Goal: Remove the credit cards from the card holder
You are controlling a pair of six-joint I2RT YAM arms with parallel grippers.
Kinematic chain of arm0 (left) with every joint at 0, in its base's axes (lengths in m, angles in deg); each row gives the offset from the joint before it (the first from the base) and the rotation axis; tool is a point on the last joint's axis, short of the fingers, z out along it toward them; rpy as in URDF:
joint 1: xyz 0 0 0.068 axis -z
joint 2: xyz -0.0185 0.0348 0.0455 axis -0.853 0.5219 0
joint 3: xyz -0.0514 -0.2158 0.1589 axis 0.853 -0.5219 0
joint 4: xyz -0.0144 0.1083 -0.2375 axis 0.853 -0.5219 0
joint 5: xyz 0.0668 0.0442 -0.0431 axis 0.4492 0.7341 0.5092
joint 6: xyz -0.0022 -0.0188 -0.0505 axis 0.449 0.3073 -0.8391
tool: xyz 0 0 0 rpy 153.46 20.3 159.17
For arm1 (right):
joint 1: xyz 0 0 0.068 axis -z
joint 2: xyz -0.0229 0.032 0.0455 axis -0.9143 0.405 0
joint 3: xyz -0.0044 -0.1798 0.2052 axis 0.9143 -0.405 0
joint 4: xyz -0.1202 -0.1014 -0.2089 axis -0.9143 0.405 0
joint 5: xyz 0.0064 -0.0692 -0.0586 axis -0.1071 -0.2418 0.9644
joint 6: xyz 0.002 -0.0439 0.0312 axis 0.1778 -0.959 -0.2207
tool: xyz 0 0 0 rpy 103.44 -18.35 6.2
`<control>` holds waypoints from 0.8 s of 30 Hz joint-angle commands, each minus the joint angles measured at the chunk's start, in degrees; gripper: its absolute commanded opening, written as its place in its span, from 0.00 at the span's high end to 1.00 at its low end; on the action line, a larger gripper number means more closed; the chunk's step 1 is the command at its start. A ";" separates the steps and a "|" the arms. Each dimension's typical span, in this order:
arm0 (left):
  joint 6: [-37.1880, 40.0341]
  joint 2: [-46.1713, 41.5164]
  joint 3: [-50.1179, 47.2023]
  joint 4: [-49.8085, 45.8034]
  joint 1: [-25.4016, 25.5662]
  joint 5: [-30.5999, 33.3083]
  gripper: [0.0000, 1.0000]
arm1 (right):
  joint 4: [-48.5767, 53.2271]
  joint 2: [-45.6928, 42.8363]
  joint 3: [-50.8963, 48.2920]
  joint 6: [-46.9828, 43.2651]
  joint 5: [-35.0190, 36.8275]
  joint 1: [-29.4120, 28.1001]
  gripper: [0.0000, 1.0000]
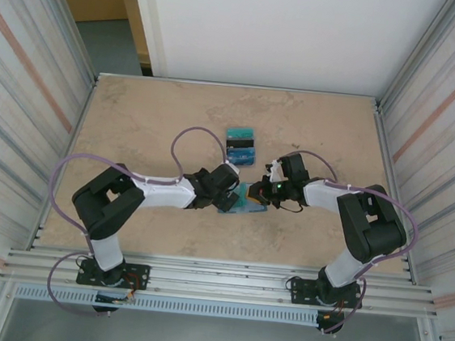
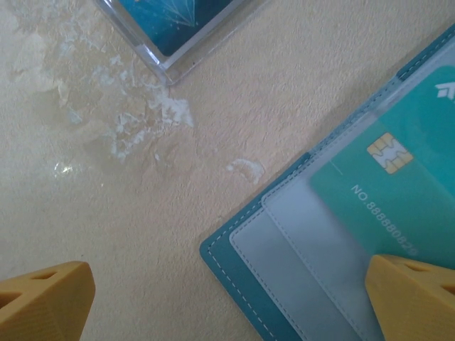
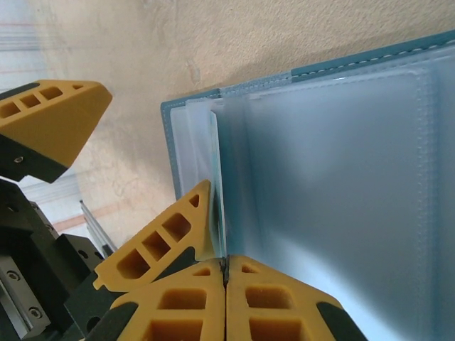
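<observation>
Right end effector pinches holder
Clenched on a pocket edge, apparently steadying it; left end effector hangs released over card.

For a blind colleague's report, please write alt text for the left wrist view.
An open card holder lies on the beige table, a teal card with a chip in its clear pocket. The left gripper is open, its yellow fingertips wide apart.

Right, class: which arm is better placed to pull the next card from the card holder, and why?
Left. The left gripper is open over a corner of the card holder, one finger beside the teal card in its pocket. The right gripper is shut, seemingly pinching a pocket flap.
</observation>
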State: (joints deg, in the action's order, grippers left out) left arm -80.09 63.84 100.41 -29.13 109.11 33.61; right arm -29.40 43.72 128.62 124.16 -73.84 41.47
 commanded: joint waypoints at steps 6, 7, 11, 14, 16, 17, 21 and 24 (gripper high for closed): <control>0.47 1.47 -0.19 -2.12 -0.25 -0.84 0.01 | -3.71 2.15 0.68 1.22 -0.62 -2.20 0.79; 0.38 1.51 -0.29 -2.10 -0.23 -0.95 0.01 | -3.74 2.69 1.02 1.28 -0.26 -2.49 0.79; 0.03 1.23 -0.50 -2.51 -0.25 -0.95 0.01 | -2.88 3.14 1.57 0.93 1.35 -2.88 0.90; -0.06 0.08 -0.76 -2.49 -0.35 -0.74 0.01 | 2.24 0.92 2.65 -1.93 4.26 -2.65 0.94; 0.12 -1.02 -0.93 -2.68 -0.54 -0.56 0.01 | 7.49 -1.33 4.01 -4.83 7.08 -2.44 0.95; 0.28 -1.53 -0.89 -2.88 -0.76 -0.44 0.01 | 9.87 -2.28 4.77 -6.27 8.38 -2.43 0.95; 1.39 -4.39 -0.94 -3.59 -1.18 -0.09 0.01 | 18.20 -5.63 7.29 -11.02 13.42 -2.45 0.95; 2.10 -7.16 -0.57 -4.21 -1.46 0.08 0.01 | 21.47 -7.67 8.61 -13.49 15.07 -2.60 0.95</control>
State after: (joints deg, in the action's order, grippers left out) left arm -79.52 60.65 99.82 -31.40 108.10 33.42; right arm -15.13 38.63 135.31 115.72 -62.97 38.76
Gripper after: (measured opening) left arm 0.986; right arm 0.058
